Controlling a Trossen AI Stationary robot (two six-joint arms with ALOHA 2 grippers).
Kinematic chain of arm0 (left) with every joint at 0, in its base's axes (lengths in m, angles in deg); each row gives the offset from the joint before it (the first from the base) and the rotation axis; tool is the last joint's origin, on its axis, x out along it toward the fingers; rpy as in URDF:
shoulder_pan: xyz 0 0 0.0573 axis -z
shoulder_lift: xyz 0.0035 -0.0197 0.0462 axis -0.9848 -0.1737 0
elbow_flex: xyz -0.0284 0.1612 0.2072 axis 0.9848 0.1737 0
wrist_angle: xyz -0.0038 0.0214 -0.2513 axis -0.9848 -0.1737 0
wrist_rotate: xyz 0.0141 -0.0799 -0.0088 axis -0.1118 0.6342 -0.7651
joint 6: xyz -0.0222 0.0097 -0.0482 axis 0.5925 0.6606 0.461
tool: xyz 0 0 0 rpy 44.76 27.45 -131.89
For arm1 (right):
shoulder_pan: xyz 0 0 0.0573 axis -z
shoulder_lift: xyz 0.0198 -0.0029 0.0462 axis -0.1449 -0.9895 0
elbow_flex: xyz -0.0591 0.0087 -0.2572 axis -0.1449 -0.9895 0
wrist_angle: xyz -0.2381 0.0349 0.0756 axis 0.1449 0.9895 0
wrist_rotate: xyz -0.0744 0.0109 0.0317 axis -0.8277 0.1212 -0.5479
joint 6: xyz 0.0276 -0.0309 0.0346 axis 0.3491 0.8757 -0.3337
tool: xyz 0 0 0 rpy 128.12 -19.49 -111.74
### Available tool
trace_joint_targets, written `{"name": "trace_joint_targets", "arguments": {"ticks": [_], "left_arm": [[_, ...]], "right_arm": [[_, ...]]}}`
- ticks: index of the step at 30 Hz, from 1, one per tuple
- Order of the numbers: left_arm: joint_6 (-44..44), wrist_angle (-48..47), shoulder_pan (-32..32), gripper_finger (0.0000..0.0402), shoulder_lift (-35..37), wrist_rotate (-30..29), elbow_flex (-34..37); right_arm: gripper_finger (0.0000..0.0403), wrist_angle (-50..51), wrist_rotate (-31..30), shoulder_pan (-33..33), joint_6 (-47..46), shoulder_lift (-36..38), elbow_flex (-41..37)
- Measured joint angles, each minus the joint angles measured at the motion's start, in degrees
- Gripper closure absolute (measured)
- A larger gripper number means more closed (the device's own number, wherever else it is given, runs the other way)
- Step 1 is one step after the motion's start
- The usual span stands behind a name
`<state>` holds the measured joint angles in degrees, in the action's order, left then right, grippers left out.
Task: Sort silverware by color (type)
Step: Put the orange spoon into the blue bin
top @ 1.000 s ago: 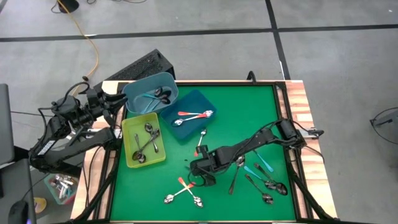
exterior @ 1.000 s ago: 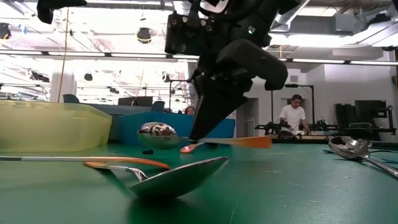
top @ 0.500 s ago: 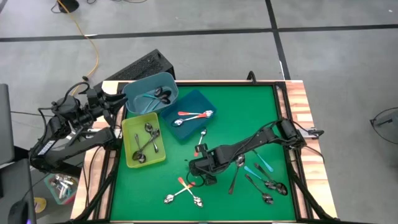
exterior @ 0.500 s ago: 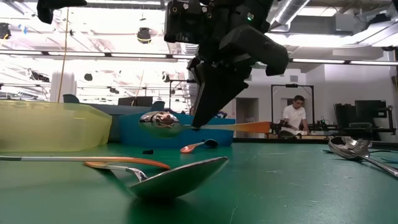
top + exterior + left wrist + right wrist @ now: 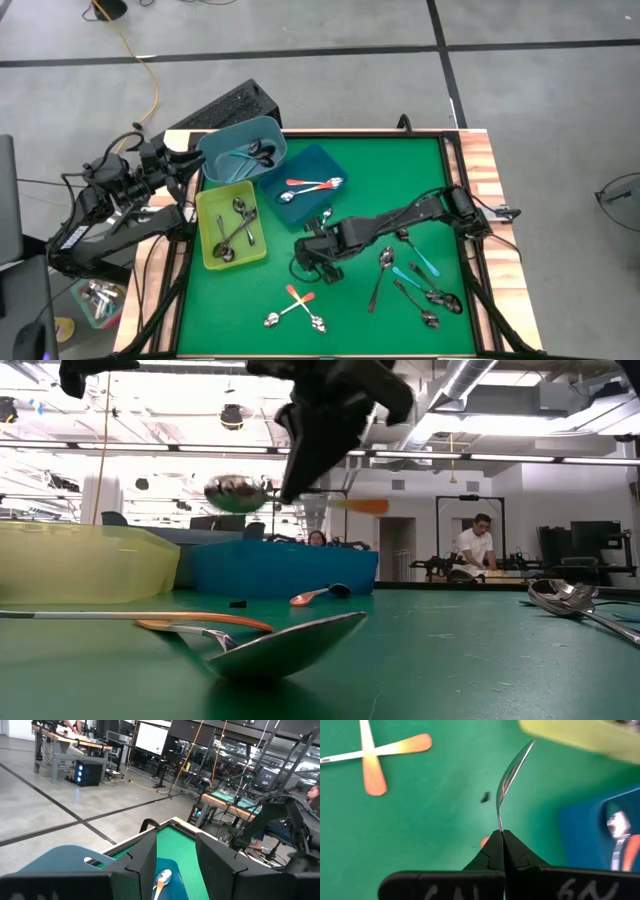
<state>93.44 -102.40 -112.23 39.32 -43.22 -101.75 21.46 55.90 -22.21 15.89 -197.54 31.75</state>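
— Orange-handled spoon (image 5: 300, 495) hangs clear above the green surface (image 5: 400, 180), pinched at its neck by the right gripper (image 5: 500, 837); the low view alone shows that height.
— From above, it sits beside the dark blue tray (image 5: 310, 170). A second ago it was barely off the surface, farther from the trays.
— And the left gripper (image 5: 175, 865)?
— Parked by the teal bin (image 5: 240, 145), fingers partly apart, holding nothing.

Orange-handled spoon (image 5: 262, 493) airborne, roughly level; others scattered.
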Motion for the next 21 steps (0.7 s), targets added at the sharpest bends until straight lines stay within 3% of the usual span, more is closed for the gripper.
{"name": "trace_joint_targets", "arguments": {"ticks": [4,9,21], "left_arm": [[0.00,0.00,-0.02,0.0280,0.00,0.00,0.00],[-1.15,0.01,-0.01,0.0280,0.01,-0.02,0.00],[-1.16,-0.03,0.00,0.0280,0.02,-0.05,0.00]], "right_arm": [[0.0403,2.52,-0.56,2.09,3.01,0.02,3.30],[0.0403,3.73,-5.73,4.78,7.28,0.18,6.07],[0.0403,-6.12,-1.40,13.97,13.28,7.68,2.96]]}}
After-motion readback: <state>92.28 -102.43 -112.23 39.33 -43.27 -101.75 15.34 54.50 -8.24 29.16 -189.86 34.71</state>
